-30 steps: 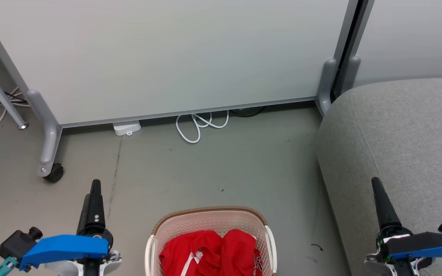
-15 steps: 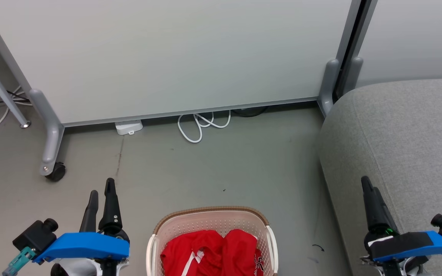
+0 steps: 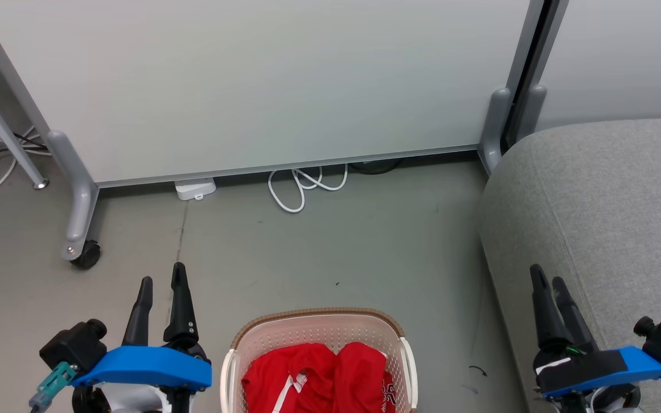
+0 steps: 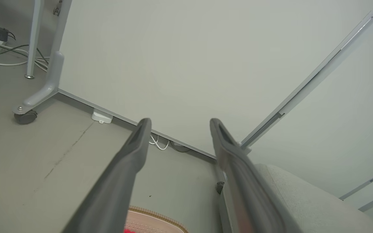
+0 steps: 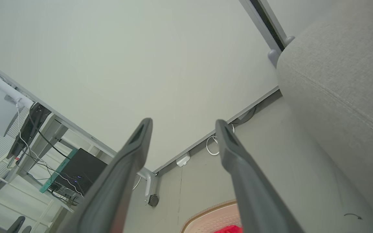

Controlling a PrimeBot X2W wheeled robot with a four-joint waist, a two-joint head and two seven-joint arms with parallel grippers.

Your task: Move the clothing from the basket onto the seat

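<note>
Head view, basket point(image 3: 319, 315): at 6 o'clock of the frame, standing on the grey floor point(image 3: 336, 246). Cream perforated walls, brown woven-look rim. Its near part is cut off by the bottom edge.
Clothing point(image 3: 307, 378): crumpled red heap inside the basket. A white stripe shows at the heap's 8 o'clock, white print at its 4 o'clock. Both grippers are apart from it.
Seat point(image 3: 606, 218): light-grey upholstery with a rounded edge, running from 2 to 5 o'clock of the frame. It sits at 3 o'clock of the basket, with floor between them.
Left gripper point(image 3: 162, 274): at 7 o'clock of the frame, near the basket's 9 o'clock side, over the floor. Fingers point to 12 o'clock. Jaws are spread and hold nothing.
Right gripper point(image 3: 546, 275): at 5 o'clock of the frame, in front of the seat's side. Fingers lean toward 11 o'clock. Jaws are parted and empty.
Left wrist view: wide gap between the two fingers. Basket rim and a scrap of red at 6 o'clock, seat at 4 o'clock.
Right wrist view: wide gap between the fingers. Basket rim with red at 6 o'clock, seat at 2 o'clock.
Partition panel point(image 3: 279, 86): pale, across 12 o'clock of the head view, on grey feet. A castor point(image 3: 86, 255) sits at 9 o'clock.
White cable point(image 3: 302, 189): looped on the floor under the panel's lower edge, at 12 o'clock of the basket and well apart from it.
</note>
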